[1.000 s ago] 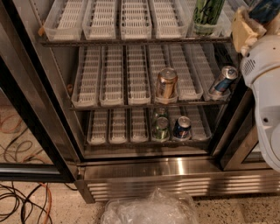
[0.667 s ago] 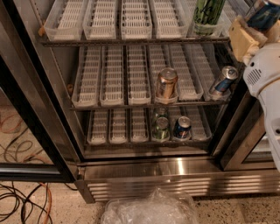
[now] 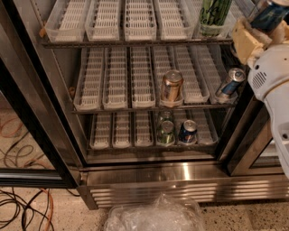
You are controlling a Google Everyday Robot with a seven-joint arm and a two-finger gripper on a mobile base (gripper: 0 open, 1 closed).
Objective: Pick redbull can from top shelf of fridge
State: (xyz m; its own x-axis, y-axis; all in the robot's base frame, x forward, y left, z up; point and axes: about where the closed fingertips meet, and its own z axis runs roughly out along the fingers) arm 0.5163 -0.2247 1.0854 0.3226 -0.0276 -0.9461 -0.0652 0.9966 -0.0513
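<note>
The robot's tan-fingered two-finger gripper (image 3: 266, 26) hung at the upper right, in front of the stainless-steel, glass-doored fridge (image 3: 180, 180), with its jaws clamped on the slim blue-and-silver redbull can (image 3: 271, 13). The can was tilted and off the rack, and its label was too blurred to read. Left of the jaws a tall green can (image 3: 214, 16) with dark, unreadable markings stood on the top shelf (image 3: 135, 43) among translucent white slotted trays. Below the jaws a second blue-and-silver can (image 3: 230, 82) leaned on the middle rack. Further down and to the left stood a copper-coloured can (image 3: 171, 85), a small green can (image 3: 165, 131) and a short dark blue can (image 3: 187, 131). Compared with a second earlier, the gripper had sunk only slightly, and every shelved can had kept its place.
</note>
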